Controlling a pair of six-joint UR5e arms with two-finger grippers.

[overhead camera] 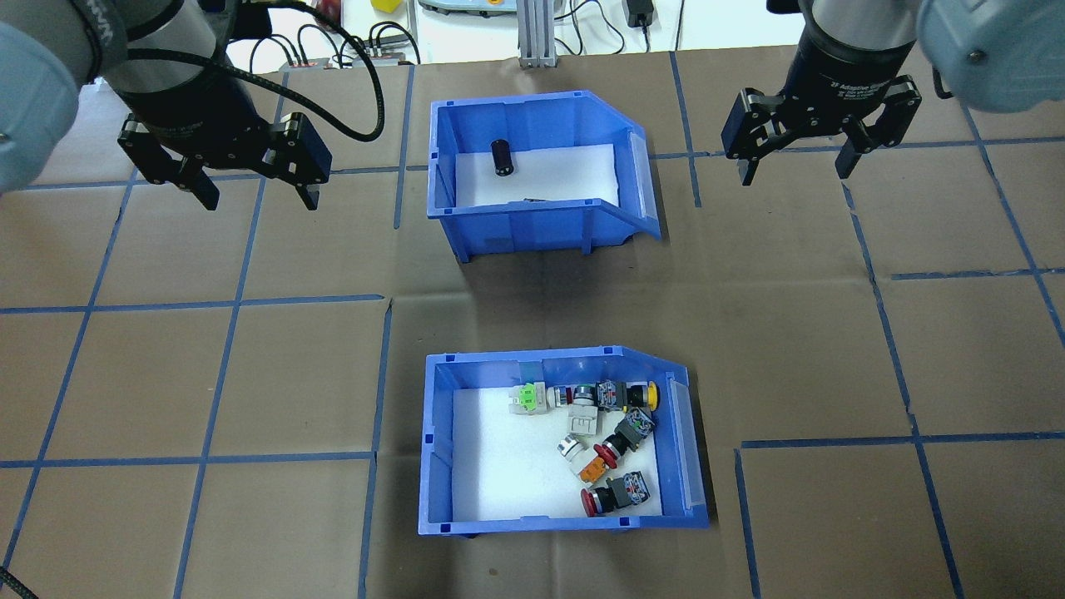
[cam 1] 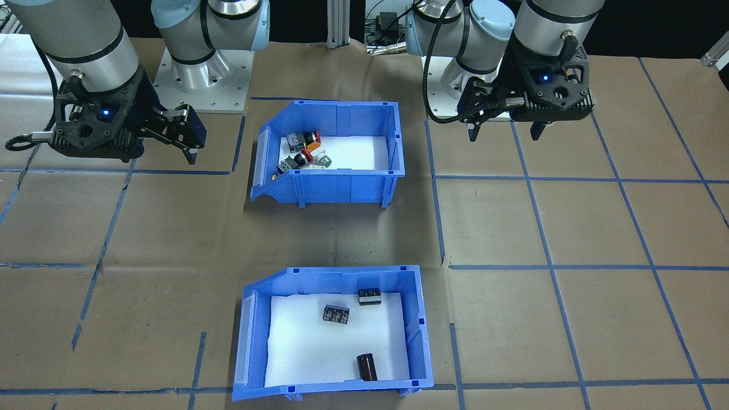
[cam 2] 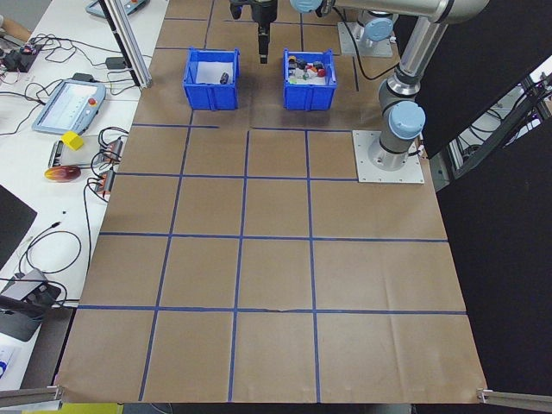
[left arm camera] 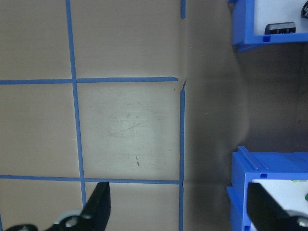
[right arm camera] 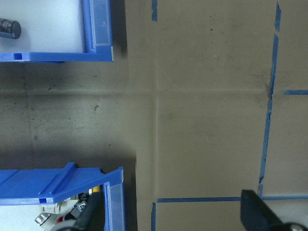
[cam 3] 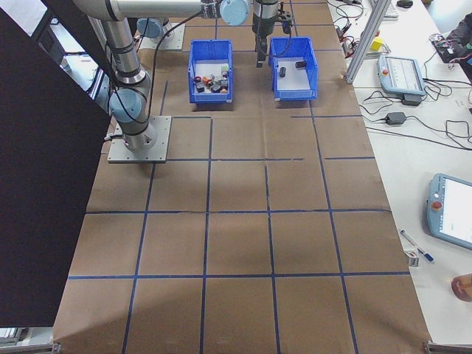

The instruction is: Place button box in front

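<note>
Two blue bins seen on the table [overhead camera: 250, 374], button box [overhead camera: 441, 453] nearer the robot, other bin [overhead camera: 445, 166] beyond it, left gripper [overhead camera: 250, 195] and right gripper [overhead camera: 795, 170] spread wide, empty, "2F Adaptive" read on the right wrist.

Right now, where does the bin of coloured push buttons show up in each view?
Front-facing: button bin, upper centre.
Overhead: lower centre.
Left side: top, right-hand bin.
Right side: top, left-hand bin.
Left wrist: bottom right corner.
Right wrist: bottom left.
Shared landmark: the other blue bin beside it.
</note>
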